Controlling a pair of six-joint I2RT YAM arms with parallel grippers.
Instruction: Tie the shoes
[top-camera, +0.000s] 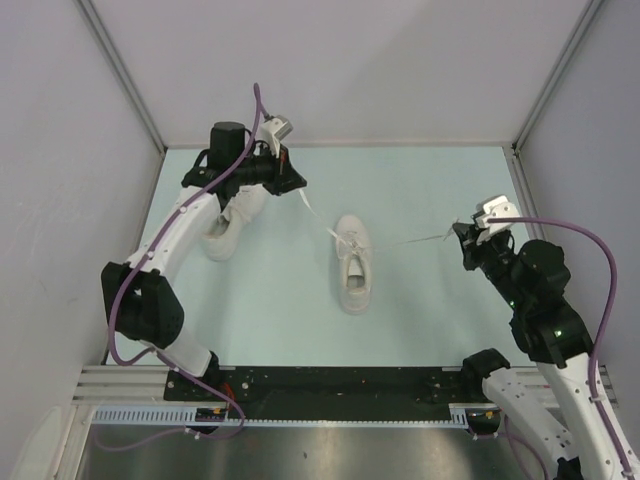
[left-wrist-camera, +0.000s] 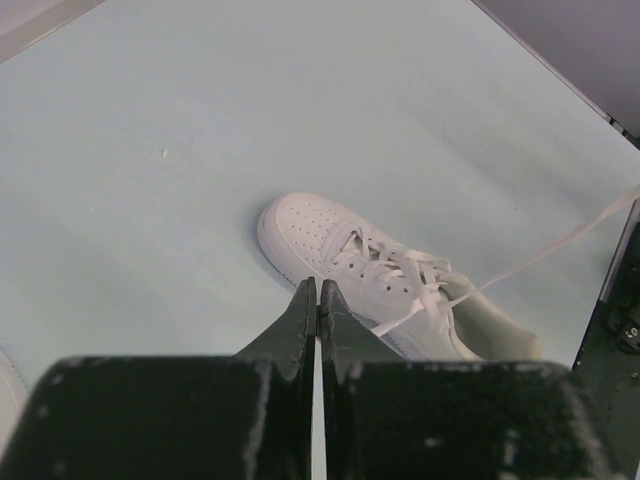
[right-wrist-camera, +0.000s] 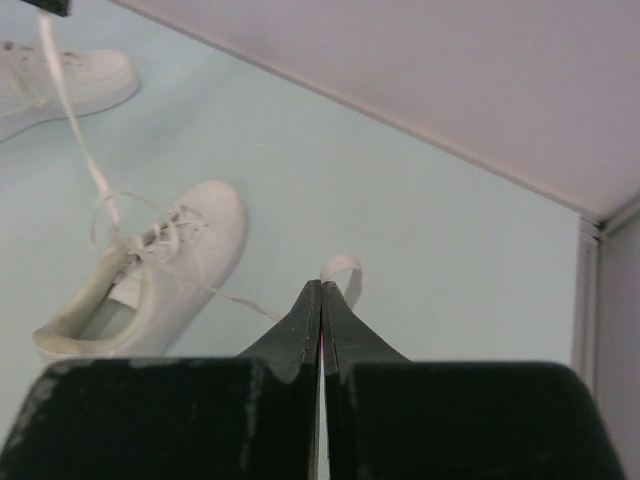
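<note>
The shoe in work (top-camera: 355, 268) lies in the middle of the top view on the pale green table (top-camera: 430, 180), with its toe toward the far wall. The second shoe (top-camera: 232, 222) lies at the upper left, partly under the left arm. Both grippers are clenched, each on one end of the same lace. The left gripper (left-wrist-camera: 318, 300) holds the left strand (top-camera: 318, 215) up and away to the upper left. The right gripper (right-wrist-camera: 320, 300) holds the right strand (top-camera: 420, 238) out to the right, and a short tail (right-wrist-camera: 341, 267) curls past its fingertips. The two strands cross at the knot (left-wrist-camera: 430, 293) over the tongue. I judge the lace thin, soft and a little slippery, so it should be pinched close to the end and flat between the pads. The shoe looks small and light and nothing holds it down, so I expect an uneven pull would drag or turn it. The second shoe is near the left arm and could be pushed by it. The side walls stand close to both arms, and the purple cable (top-camera: 590, 240) hangs at the right wrist.
</note>
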